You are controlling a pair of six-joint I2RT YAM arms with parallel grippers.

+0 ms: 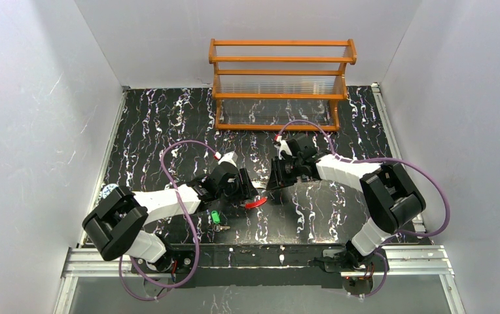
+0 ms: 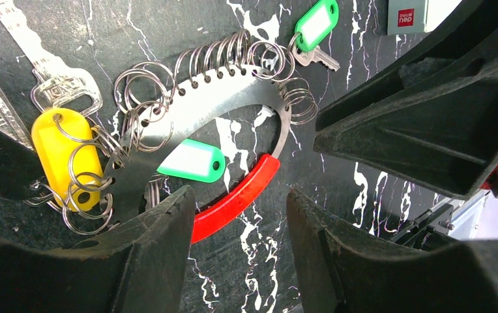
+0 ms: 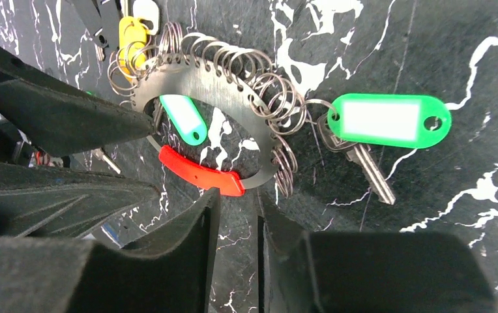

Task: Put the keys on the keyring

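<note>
"Left wrist view: where is the keyring?"

"Flat on the black marbled table [image 3: 468, 78]. The keyring [image 2: 233, 107] is a steel oval band hung with many split rings, and its red section [image 2: 236, 199] lies nearest the left gripper [image 2: 240, 222]."

"Does that gripper have it?"

"Its jaws stand about half apart with nothing squeezed between them. The red section's end lies in the gap. One finger [image 2: 152, 254] hides the band's edge, so I cannot tell whether it touches."

"And the right gripper [image 3: 238, 215]?"

"Its jaws are parted by only a slit, with nothing in it, and its tips are just beside the red section."

"What hangs on the band?"

"The yellow-tagged key [image 2: 64, 153] sits on rings at one side. One green-tagged key [image 3: 383, 124] hangs from a ring on the outer edge. Another green tag [image 2: 193, 162] lies inside the oval."
</note>
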